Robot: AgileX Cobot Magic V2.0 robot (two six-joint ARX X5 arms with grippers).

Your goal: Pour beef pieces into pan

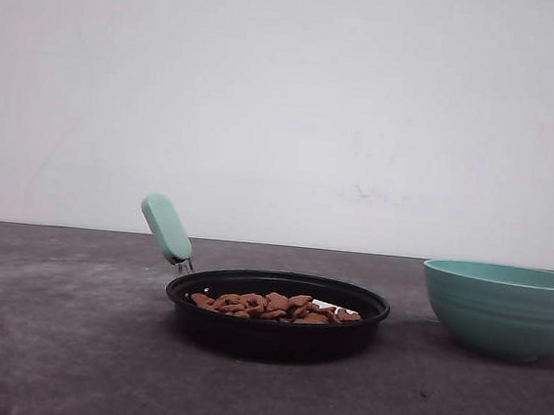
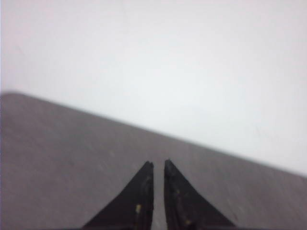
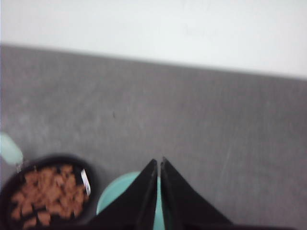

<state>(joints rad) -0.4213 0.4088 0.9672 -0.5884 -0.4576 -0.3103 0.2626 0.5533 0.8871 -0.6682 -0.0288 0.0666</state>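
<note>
The black pan (image 1: pixel 275 327) sits mid-table, its mint-green handle (image 1: pixel 167 227) slanting up to the left. Reddish-brown beef pieces (image 1: pixel 272 306) lie in a low heap inside it. From the right wrist, the pan (image 3: pixel 91 189) and the beef pieces (image 3: pixel 45 194) show beside the teal bowl (image 3: pixel 117 194). My right gripper (image 3: pixel 159 160) hangs above that bowl, jaws nearly touching, nothing between them. My left gripper (image 2: pixel 159 163) is over bare table, its jaws a narrow slit apart and empty.
A teal ribbed bowl (image 1: pixel 503 308) stands at the right of the pan, cut off by the frame edge. The grey table (image 1: pixel 48 342) runs back to a white wall (image 1: pixel 287 101).
</note>
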